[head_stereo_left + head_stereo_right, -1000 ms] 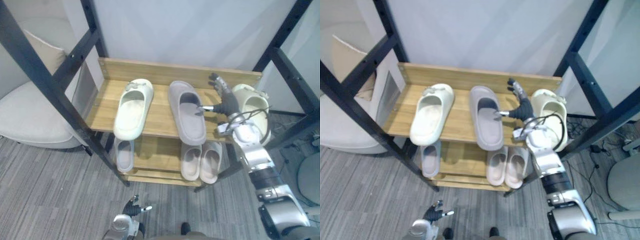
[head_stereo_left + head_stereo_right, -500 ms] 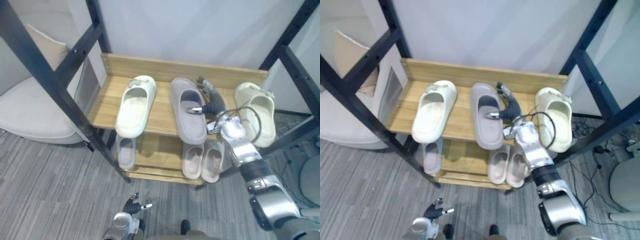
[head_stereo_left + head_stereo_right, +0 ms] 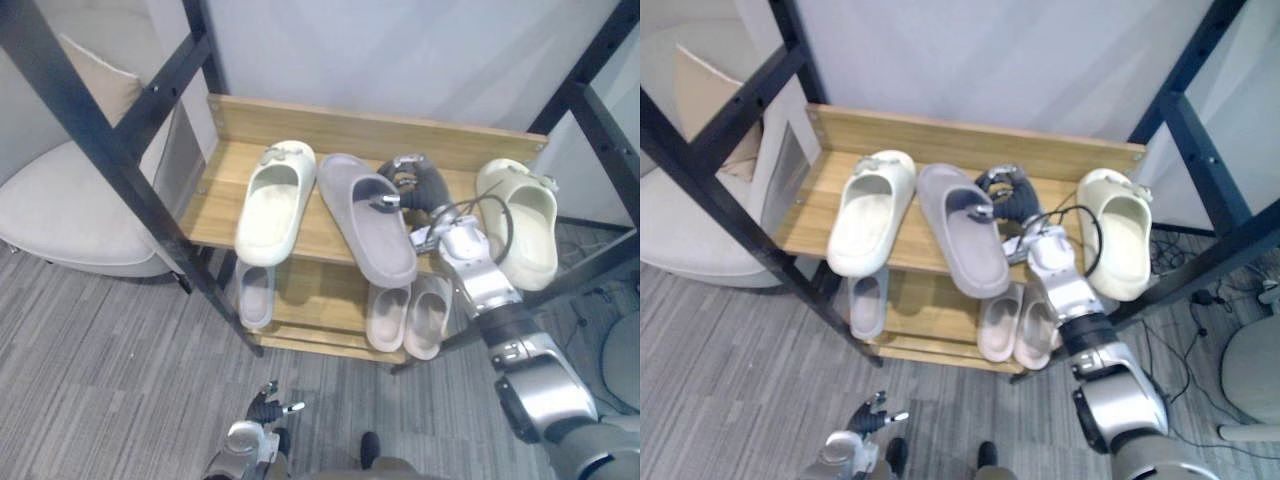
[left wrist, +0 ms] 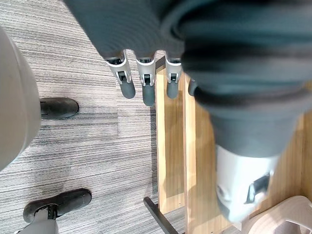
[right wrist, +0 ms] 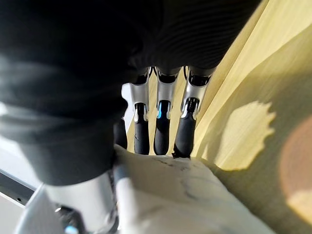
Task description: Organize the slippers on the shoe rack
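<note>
On the shoe rack's top shelf lie three slippers. A cream slipper is at the left, a grey slipper slants across the middle, and a second cream slipper sits at the right end. My right hand is over the far part of the grey slipper, fingers curled at its right edge and thumb at its opening; in the right wrist view its fingers bend down over the slipper's pale edge. My left hand hangs low in front of the rack, fingers straight.
The lower shelf holds one grey slipper at the left and a pale pair at the right. Black frame posts stand on both sides of the rack. A white cushioned chair is at the left.
My right hand has moved left from beside the right cream slipper to the grey one and curled onto it. The grey slipper now lies more slanted. The camera has shifted slightly.
</note>
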You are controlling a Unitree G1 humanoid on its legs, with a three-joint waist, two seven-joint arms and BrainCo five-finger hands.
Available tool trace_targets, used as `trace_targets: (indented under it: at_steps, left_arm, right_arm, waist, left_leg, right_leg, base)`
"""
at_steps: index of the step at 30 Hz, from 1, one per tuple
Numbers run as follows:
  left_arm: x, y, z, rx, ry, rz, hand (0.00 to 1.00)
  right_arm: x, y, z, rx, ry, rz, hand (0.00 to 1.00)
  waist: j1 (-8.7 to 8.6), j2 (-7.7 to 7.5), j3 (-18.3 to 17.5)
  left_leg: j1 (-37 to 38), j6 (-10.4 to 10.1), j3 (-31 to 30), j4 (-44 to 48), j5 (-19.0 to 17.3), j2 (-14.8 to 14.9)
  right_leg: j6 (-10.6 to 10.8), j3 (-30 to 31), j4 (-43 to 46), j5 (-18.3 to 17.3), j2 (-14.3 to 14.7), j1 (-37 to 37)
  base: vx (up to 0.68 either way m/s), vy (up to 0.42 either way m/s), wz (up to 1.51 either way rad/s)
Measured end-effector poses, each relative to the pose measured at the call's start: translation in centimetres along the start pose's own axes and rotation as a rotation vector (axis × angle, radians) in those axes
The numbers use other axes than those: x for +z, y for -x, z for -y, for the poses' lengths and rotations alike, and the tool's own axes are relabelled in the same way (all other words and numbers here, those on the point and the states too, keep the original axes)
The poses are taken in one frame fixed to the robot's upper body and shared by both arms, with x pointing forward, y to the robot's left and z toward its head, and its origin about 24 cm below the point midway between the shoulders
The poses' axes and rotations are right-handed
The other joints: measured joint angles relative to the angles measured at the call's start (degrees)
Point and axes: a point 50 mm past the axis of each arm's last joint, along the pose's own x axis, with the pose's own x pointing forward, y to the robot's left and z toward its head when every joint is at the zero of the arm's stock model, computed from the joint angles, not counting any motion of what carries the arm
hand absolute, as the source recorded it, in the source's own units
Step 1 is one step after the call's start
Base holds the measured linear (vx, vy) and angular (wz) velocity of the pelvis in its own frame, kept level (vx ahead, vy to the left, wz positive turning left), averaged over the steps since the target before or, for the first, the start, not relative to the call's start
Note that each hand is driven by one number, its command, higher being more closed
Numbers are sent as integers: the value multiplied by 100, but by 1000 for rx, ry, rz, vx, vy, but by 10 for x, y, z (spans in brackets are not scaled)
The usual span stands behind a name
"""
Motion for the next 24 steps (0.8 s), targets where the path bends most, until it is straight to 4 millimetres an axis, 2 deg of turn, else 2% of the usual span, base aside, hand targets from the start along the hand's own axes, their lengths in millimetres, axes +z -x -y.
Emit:
trace_targets:
  at_steps: [4,8,11,13,15,18,22,24]
  left_arm:
    - [0,0,0,0,0,0,0]
    - [-1,0,0,1,-1,-3,0]
    - [-2,1,-1,5,7,-5,0]
    - [-4,2,-2,9,12,-10,0]
    - [-5,2,-2,10,14,-13,0]
    - [-7,2,-2,11,12,-21,0]
    - [-8,3,-2,8,1,-24,0]
    - [-11,4,-2,6,-5,-32,0]
  right_arm:
    - [3,10,0,-3,-10,28,100]
    - [9,28,-2,-13,-29,78,100]
    - [28,34,8,-60,-39,170,100]
    - [49,42,14,-89,-53,283,100]
    - [55,46,13,-85,-54,321,100]
    - [67,58,4,-63,-133,398,100]
    - [68,67,-4,-14,-183,413,100]
    - [68,74,-22,78,-227,413,100]
  waist:
    - [-8,0,0]
    - [-32,0,0]
    - [-56,1,-1]
    - [-98,1,-1]
    - [-118,-3,-14]
    - [-183,5,-42]
    - [-211,2,-58]
    - [-226,-1,-156]
  left_leg:
    - [7,0,2,3,0,7]
    - [46,0,26,8,0,15]
    - [134,1,109,7,-3,19]
    - [193,1,154,3,-5,16]
    - [210,1,166,5,-5,11]
    - [212,-9,229,7,2,22]
    - [252,-9,284,10,2,20]
    - [256,-9,288,11,2,21]
  right_leg:
    - [0,2,6,0,3,4]
    - [1,36,57,-2,2,2]
    - [16,133,151,-17,2,-6]
    - [48,177,228,-58,-8,-9]
    - [80,195,271,-92,-18,-13]
    - [90,286,374,-122,-8,-102]
    - [91,340,406,-121,-8,-107]
    - [91,339,405,-122,-9,-105]
  base:
    - [0,0,0]
    - [-8,0,-4]
    - [-43,6,-17]
    - [-76,-2,-10]
    - [-63,-9,-4]
    - [-51,-9,-10]
    - [-19,-2,-9]
    - [0,0,0]
